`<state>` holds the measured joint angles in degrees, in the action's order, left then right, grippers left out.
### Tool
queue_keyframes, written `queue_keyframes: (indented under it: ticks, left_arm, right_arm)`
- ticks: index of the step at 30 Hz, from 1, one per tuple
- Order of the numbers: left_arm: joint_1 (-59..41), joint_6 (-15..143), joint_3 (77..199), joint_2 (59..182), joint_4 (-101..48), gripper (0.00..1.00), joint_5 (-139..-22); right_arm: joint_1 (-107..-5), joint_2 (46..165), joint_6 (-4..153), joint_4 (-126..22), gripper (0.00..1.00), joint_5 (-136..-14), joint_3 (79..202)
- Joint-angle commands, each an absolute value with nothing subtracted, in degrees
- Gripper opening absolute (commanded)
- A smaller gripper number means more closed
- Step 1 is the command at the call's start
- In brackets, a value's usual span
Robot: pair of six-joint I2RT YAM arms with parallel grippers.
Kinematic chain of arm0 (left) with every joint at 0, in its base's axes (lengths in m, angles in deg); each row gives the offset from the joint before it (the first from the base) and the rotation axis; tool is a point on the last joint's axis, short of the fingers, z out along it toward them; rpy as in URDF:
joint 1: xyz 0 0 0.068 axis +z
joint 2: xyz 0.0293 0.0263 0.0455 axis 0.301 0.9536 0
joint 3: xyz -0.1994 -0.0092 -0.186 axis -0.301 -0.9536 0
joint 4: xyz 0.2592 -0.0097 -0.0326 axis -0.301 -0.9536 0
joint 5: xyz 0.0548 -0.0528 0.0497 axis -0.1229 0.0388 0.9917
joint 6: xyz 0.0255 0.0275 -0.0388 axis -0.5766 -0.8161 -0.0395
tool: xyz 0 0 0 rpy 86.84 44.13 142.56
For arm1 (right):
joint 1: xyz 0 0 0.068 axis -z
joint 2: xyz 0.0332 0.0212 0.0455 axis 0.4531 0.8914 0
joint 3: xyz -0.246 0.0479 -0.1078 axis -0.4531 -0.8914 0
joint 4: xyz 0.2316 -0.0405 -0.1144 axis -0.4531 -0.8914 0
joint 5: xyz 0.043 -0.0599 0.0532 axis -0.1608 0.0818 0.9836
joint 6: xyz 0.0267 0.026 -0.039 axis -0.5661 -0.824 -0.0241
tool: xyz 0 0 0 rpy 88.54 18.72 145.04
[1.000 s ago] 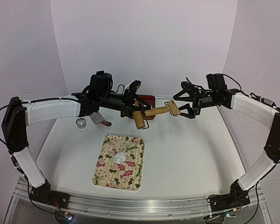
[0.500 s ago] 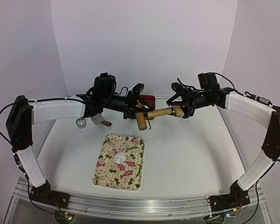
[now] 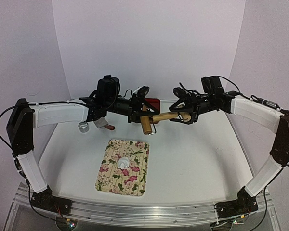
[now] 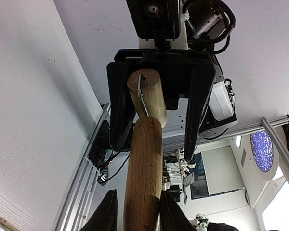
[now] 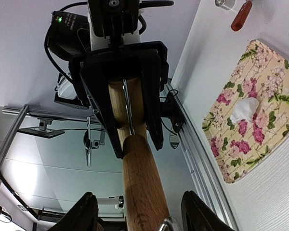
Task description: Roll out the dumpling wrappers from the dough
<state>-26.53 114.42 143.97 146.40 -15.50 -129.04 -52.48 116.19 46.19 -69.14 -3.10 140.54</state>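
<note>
The dough (image 3: 124, 162) is a small white lump on the floral mat (image 3: 135, 179); it also shows in the right wrist view (image 5: 244, 109). No dumpling wrappers are in view. My left gripper (image 3: 138, 115) is shut on the handle of a wooden roller (image 3: 161, 117) and holds it in the air behind the mat. In the left wrist view (image 4: 137, 209) the handle (image 4: 144, 163) fills the gap between the fingers. My right gripper (image 3: 179, 114) is open, its fingers on either side of the roller's other end. In the right wrist view (image 5: 139, 199) the wood (image 5: 142, 178) sits between them without touching.
A small metal ring (image 3: 84, 126) and a scraper with a red-brown handle (image 3: 106, 125) lie at the back left of the table. A red object (image 3: 152, 102) sits behind the roller. The mat (image 5: 269, 82) lies near the table's front centre.
My right gripper has moved left, and its open fingers now straddle the roller's right end. My left gripper still holds the roller, which has shifted slightly.
</note>
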Motion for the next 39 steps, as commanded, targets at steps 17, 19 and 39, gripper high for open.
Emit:
queue_keyframes:
  ticks: [17, 19, 39]
  left_arm:
    - [-26.1, 110.7, 146.0, 146.4, -20.1, 0.16, -125.0]
    - [-26.0, 107.3, 146.6, 145.6, -25.2, 0.36, -121.7]
    - [-22.5, 101.7, 134.8, 128.3, -73.4, 0.89, -85.5]
  right_arm:
    - [-54.1, 114.0, 46.0, -67.8, 0.09, -4.3, 139.7]
    - [-54.1, 113.8, 45.8, -67.8, 0.01, -6.6, 139.4]
    - [-54.1, 105.8, 44.5, -76.2, 0.00, -32.2, 132.3]
